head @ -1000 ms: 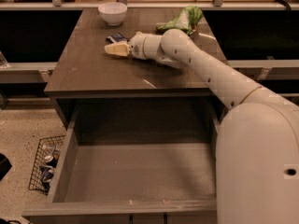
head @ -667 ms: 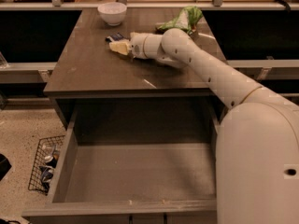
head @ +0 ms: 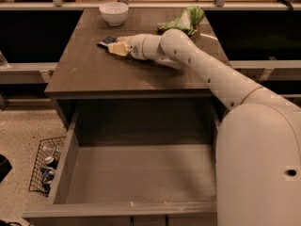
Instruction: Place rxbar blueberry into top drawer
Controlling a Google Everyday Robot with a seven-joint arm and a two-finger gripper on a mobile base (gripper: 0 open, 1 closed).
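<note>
Tool (head: 117,47) low on the table (head: 94,74) beside the rxbar blueberry (head: 107,41), grip unclear, wrapper lettering illegible.

The arm (head: 211,74) reaches in from the right across the table (head: 89,76). The gripper (head: 117,47) is low over the far-left tabletop, right at the rxbar blueberry (head: 106,41), whose dark wrapper pokes out just left of it. A white bowl (head: 114,12) sits at the far edge and a green bag (head: 186,20) far right. Nearer, the top drawer (head: 141,173) stands pulled open, with a wire basket (head: 44,166) on the floor to its left.
</note>
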